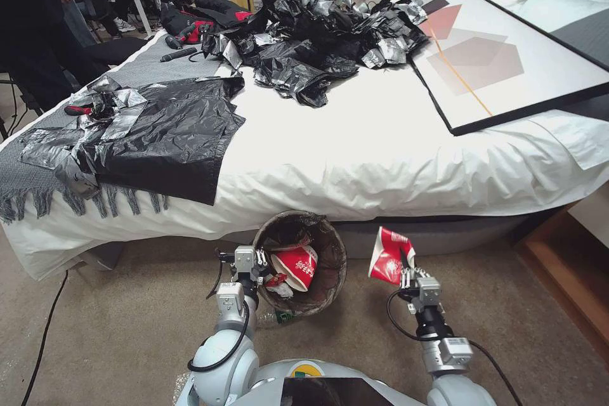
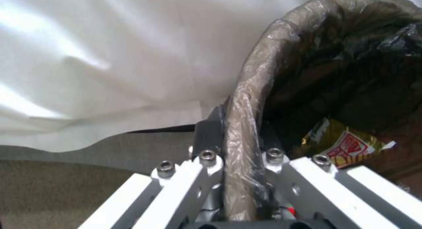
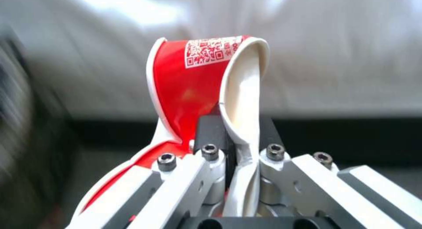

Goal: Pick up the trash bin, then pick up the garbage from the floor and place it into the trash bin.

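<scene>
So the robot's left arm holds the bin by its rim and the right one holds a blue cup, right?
Not quite: the cup is red and white, not blue, as the right wrist view shows. The right gripper pinches it; the left gripper does hold the bin by its rim.

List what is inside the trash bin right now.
Inside the trash bin, held at its rim by the left gripper: a red-and-white paper cup, a yellow snack wrapper and white scraps. Anything beneath them is covered.

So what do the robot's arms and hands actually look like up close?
Both arms are rounded silver-white tubes with black joints and thin black cables looping alongside. The left hand and right hand are blocky white-and-grey metal linkages with hex screws, ending in flat black fingers. A yellow-green round mark sits on the chest.
</scene>
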